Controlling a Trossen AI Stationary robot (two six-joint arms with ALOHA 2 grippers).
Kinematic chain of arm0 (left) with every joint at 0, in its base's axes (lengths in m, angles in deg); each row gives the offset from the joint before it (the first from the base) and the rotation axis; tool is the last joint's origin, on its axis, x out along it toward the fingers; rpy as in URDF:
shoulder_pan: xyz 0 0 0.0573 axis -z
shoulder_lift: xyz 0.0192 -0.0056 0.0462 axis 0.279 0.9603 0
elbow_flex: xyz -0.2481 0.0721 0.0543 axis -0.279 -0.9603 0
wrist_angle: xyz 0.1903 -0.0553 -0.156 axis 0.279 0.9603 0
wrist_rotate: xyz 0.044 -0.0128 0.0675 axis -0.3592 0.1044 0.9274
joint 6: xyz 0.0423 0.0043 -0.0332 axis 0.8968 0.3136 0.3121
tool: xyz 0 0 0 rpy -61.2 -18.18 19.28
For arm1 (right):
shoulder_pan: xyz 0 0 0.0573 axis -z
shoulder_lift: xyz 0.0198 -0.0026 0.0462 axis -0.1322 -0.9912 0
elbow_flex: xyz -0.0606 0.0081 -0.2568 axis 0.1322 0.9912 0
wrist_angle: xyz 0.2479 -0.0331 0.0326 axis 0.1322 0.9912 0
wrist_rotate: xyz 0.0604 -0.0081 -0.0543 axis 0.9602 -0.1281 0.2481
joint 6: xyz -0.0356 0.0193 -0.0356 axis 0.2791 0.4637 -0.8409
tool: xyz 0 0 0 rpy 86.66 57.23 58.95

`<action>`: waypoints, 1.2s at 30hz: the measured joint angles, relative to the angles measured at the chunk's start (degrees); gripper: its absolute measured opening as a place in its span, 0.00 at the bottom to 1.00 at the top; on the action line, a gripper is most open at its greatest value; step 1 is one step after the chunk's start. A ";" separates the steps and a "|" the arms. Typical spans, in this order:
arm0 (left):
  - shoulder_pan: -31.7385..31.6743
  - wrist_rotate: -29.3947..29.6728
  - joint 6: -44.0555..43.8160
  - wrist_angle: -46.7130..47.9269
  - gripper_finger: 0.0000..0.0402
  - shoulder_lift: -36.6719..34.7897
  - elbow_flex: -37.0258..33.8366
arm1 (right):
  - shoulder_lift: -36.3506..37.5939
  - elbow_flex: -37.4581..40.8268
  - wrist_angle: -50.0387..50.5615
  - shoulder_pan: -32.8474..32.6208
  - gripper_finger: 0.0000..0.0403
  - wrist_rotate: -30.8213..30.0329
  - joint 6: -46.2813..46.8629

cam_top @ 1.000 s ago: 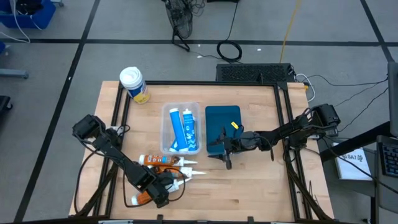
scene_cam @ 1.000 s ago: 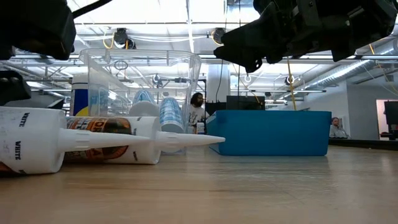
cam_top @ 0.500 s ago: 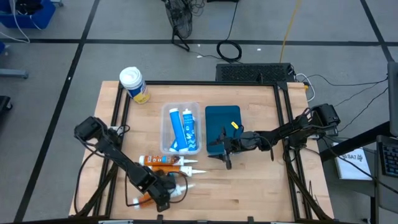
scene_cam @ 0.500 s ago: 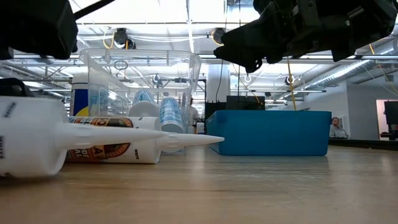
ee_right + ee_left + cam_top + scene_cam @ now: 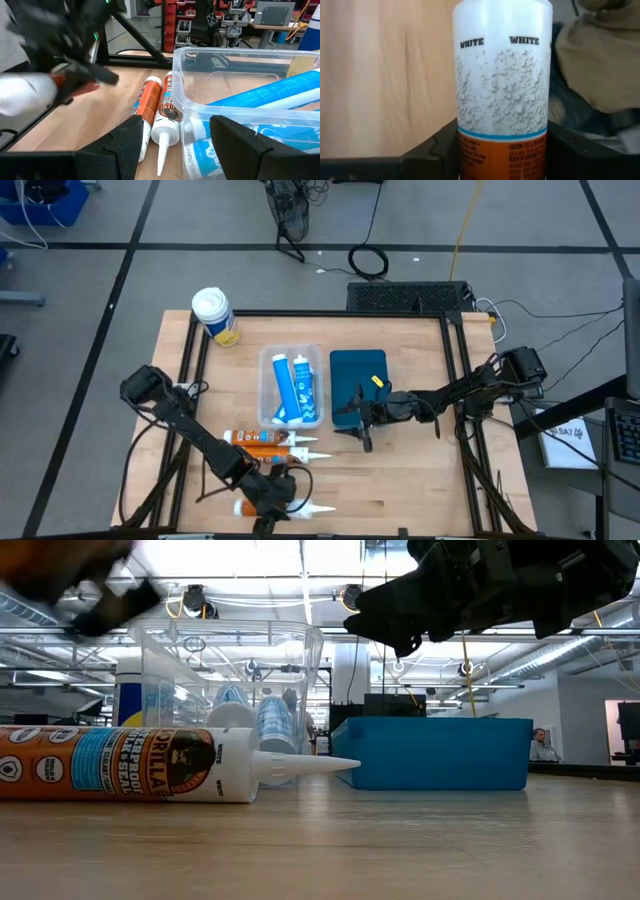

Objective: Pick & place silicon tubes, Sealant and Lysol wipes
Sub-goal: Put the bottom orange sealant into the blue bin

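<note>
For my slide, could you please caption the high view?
Left pincer holds a sealant cartridge at the table's near edge; two cartridges remain beside the clear bin.

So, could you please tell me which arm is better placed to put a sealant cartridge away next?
Left: the left gripper already holds a sealant cartridge. The right gripper hangs open and empty by the blue bin.

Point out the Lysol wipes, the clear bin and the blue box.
Lysol wipes (image 5: 211,306): high view, on its round white lid.
Clear bin (image 5: 267,386): high view, on its left wall.
Blue box (image 5: 440,753): low view, on its front side.
</note>
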 joint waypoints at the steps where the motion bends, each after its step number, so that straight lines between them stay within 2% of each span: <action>1: -0.06 1.15 3.47 0.23 0.52 -0.84 1.18 | 0.00 0.00 0.00 0.00 0.53 -0.02 0.00; 7: 0.19 10.93 28.72 -1.36 0.52 -6.99 8.18 | 0.02 0.00 -0.44 0.02 0.53 -0.02 -0.09; 12: -0.31 19.98 47.91 -5.73 0.52 -10.26 9.17 | 0.02 0.00 -0.55 0.01 0.53 -0.02 -0.23; 14: -1.46 21.61 51.81 -6.98 0.52 -11.42 8.41 | 0.02 0.00 -0.69 0.00 0.53 -0.02 -0.59; 18: -6.12 21.34 52.04 -7.25 0.52 -11.78 7.58 | 0.02 0.00 -1.31 0.01 0.53 -0.02 -1.39; 22: -11.69 15.82 52.67 -7.15 0.52 -11.80 7.20 | 0.02 0.00 -1.14 0.00 0.53 -0.07 -2.61; 29: -20.87 2.20 56.18 -7.81 0.52 -13.94 7.07 | 0.02 0.00 0.27 0.07 0.53 -1.15 -4.41; 34: -26.15 -2.22 58.38 -8.66 0.52 -17.13 6.25 | 1.10 0.00 4.66 0.07 0.53 -9.56 -6.28; 36: -28.67 -4.69 58.29 -12.14 0.52 -17.81 4.63 | 2.53 0.70 7.66 0.07 0.53 -13.31 -6.86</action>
